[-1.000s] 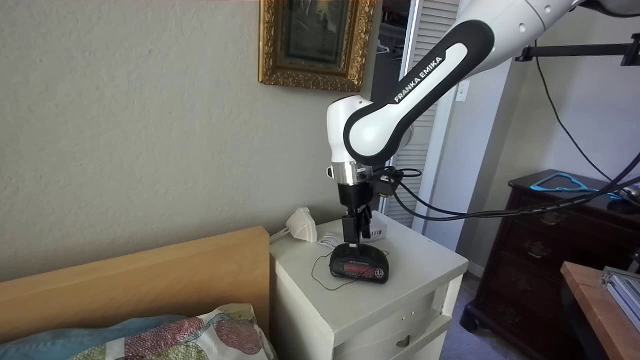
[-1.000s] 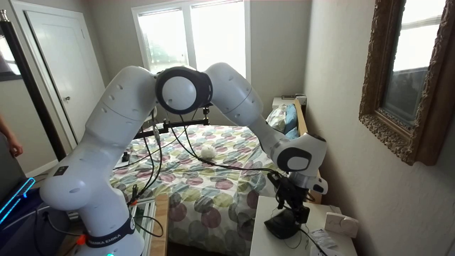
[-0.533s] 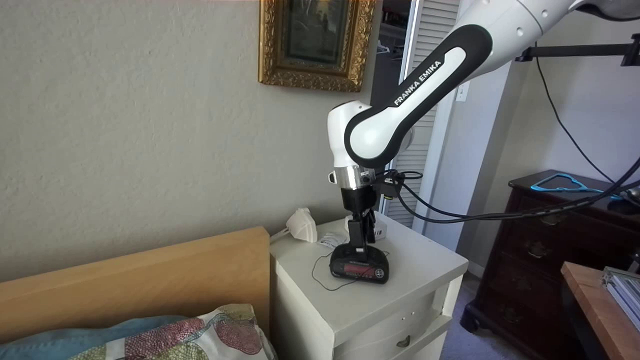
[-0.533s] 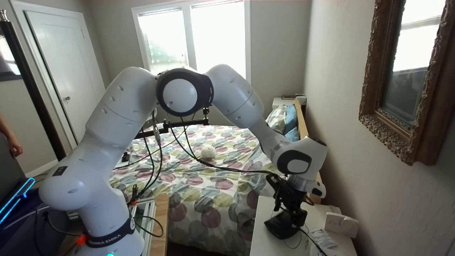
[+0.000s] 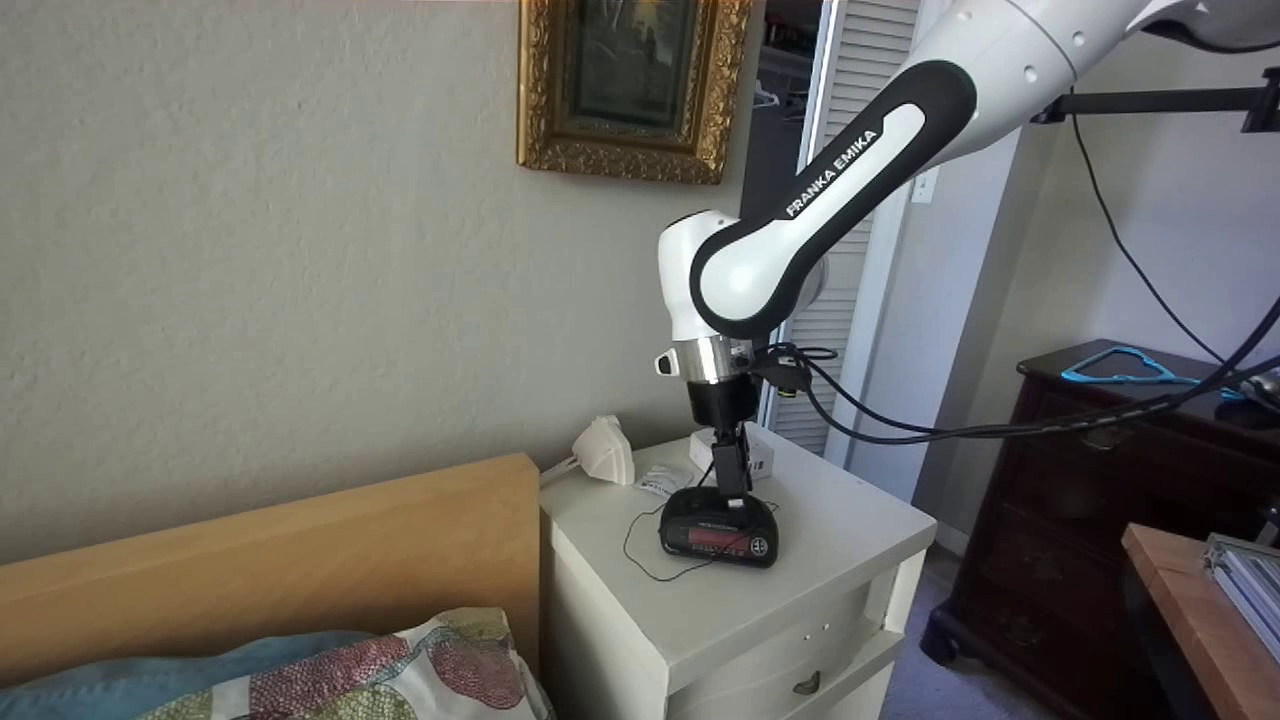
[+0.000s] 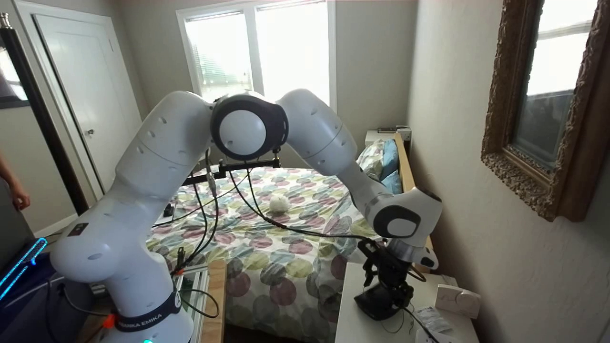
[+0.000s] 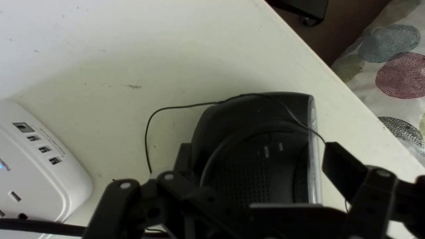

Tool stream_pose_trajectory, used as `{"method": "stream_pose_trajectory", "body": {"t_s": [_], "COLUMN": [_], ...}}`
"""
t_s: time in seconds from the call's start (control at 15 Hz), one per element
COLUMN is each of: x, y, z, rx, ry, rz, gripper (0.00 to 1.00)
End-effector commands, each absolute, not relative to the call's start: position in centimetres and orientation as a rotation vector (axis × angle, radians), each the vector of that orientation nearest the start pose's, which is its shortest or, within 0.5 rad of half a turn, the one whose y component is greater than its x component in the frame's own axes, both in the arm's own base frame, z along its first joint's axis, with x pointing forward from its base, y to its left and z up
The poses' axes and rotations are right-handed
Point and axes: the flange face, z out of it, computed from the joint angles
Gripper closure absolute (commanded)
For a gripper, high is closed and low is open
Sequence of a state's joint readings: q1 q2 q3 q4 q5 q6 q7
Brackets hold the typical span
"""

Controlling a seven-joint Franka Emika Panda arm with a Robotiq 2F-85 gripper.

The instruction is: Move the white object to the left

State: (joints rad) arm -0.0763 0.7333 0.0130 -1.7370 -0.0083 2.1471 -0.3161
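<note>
Two white things stand on the white nightstand [image 5: 640,600]. A rounded white object [image 5: 605,452] is near the wall, also in an exterior view [image 6: 457,301]. A white box with ports [image 5: 760,457] is behind the gripper and shows in the wrist view [image 7: 36,179]. I cannot tell which one the task names. My gripper [image 7: 260,157] is open over a black alarm clock [image 7: 249,132]. One finger is close along the clock's back; the other finger [image 7: 343,167] is apart from its front face. The gripper shows in both exterior views [image 5: 735,497] [image 6: 402,293].
A thin dark wire [image 7: 186,107] lies over the clock and the nightstand. A small white packet [image 5: 663,481] lies behind the clock. The bed with its wooden headboard [image 5: 400,540] adjoins the nightstand. A framed picture [image 5: 630,170] hangs on the wall. A white fluffy ball [image 6: 279,204] lies on the bed.
The arm has come slightly lower, and the gripper has shifted to the right over the clock in an exterior view. The clock and the white things have not moved.
</note>
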Motion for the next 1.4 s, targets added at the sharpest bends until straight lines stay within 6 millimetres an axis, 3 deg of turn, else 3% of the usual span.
{"method": "stream_pose_trajectory", "body": {"t_s": [0.0,0.73,1.33], "x": [63.2,64.4,65.7], "y": [-4.1,-4.2,-4.7], "z": [13.3,13.7,14.1], "rx": [-3.002,-3.006,-2.993], "ry": [-0.373,-0.295,0.117], "rz": [0.451,0.415,0.312], "gripper": [0.00,0.00,0.00]}}
